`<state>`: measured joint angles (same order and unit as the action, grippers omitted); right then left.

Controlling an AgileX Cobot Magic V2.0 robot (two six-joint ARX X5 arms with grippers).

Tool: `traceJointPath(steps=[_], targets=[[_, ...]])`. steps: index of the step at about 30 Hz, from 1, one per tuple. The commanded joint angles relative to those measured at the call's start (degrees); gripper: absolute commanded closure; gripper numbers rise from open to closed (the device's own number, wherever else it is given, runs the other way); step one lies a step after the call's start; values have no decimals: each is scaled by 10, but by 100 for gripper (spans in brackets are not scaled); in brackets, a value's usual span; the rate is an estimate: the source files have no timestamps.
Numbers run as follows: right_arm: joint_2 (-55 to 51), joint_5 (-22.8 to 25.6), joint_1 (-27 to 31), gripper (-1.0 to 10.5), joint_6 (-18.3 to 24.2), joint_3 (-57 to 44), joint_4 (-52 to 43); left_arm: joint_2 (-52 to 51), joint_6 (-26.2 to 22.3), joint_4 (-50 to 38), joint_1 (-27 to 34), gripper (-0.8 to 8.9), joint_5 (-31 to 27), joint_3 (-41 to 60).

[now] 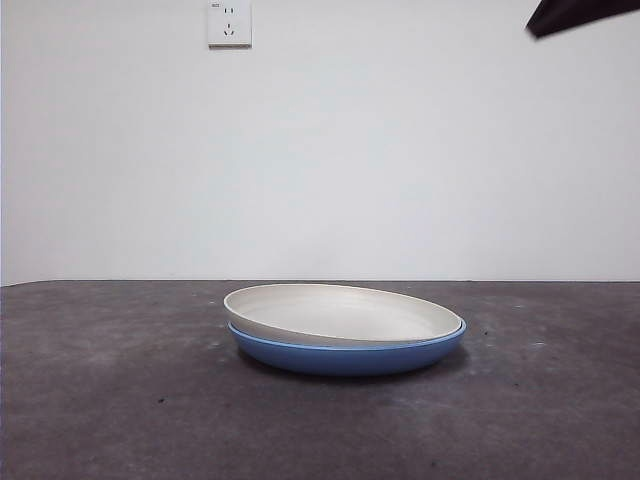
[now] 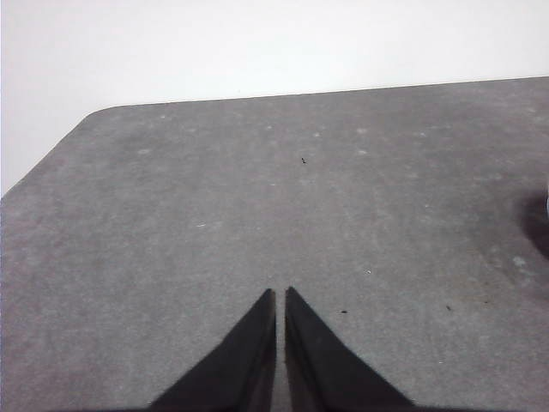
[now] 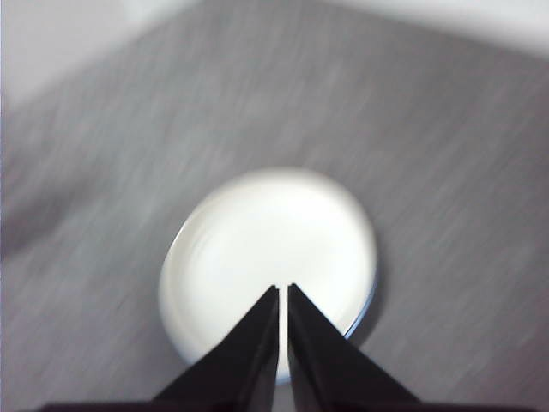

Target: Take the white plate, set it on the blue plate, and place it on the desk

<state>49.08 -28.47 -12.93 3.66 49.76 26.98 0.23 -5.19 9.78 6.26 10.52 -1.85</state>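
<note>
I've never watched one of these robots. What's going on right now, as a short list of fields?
white plate: nested in the blue plate, tilted, one side riding higher
blue plate: on the desk, under the white one
desk: dark grey-brown, mottled
right gripper: above the plates, jaws shut, holding nothing
left gripper: off to the side over bare desk, jaws shut
wall socket: on the white wall behind

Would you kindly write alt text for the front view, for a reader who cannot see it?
A white plate sits slightly tilted inside a blue plate on a dark grey desk, against a white wall with a socket. A black arm tip shows at the top right corner.
</note>
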Motion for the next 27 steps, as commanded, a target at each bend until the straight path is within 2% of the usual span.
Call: traceJointPath(steps=[1,8,11,15,23,27], targets=[[-57,0,36,938,-26,-57,-81,0,3,5,2,795,0,12],[-226,51,148,938,-29,-243,-221,0,3,5,2,795,0,12],[-285,80,168,938,-33,-307,-259,0,3,5,2,795,0,12],[-350,107,171,938,-33,-376,-293,0,3,5,2,795,0,12],[-427,110,170,938,-38,-458,-312,0,3,5,2,795,0,12],[-456,110,170,938,-59,-488,-312,0,3,5,2,795,0,12]])
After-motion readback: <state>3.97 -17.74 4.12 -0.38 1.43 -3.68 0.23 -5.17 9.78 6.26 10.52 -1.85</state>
